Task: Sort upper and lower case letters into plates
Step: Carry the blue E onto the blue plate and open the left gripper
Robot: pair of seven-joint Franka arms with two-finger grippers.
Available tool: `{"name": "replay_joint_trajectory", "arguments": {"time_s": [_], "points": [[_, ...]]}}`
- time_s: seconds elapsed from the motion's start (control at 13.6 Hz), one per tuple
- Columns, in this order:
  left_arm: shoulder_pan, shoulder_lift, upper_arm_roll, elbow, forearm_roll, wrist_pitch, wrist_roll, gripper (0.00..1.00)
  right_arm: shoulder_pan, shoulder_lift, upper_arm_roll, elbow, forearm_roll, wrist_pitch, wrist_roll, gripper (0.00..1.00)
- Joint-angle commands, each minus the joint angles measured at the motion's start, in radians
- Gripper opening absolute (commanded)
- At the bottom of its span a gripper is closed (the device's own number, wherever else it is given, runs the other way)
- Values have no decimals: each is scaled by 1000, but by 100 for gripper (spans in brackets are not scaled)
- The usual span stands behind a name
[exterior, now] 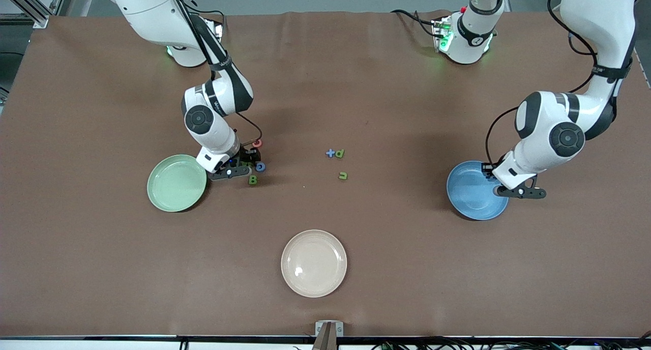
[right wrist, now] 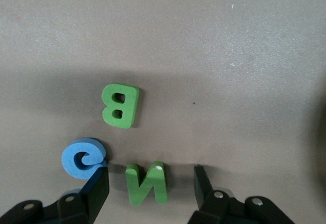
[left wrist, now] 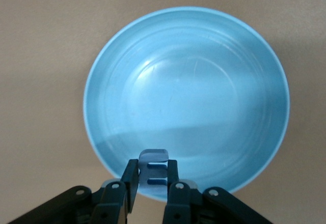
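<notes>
R gripper [right wrist: 150,183] straddling green N [right wrist: 146,184], jaws wide, prepping pick; L gripper [left wrist: 153,175] pinching blue E [left wrist: 154,167] over blue plate [left wrist: 204,81] for drop.

A cream-beige plate [exterior: 314,263] sits on the brown table [exterior: 407,248], near the front camera's edge

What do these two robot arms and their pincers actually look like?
Both are glossy white, rounded arms with black joint bands, round dark grey joint caps and loose black cables. The left gripper and right gripper are matte black, two-fingered, with small silver screws.
</notes>
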Motion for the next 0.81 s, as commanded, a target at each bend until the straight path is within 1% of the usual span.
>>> {"name": "replay_joint_trajectory", "arguments": {"time_s": [0.0, 0.22, 0.74], "points": [[38, 30, -8, -1, 66, 56, 2, 5, 11, 2, -8, -22, 2, 9, -18, 76], [55, 73, -7, -1, 108, 114, 2, 5, 6, 3, -8, -22, 1, 11, -19, 76], [61, 111, -8, 8, 111, 157, 1, 6, 0, 12, -14, -20, -2, 17, -47, 76]]}}
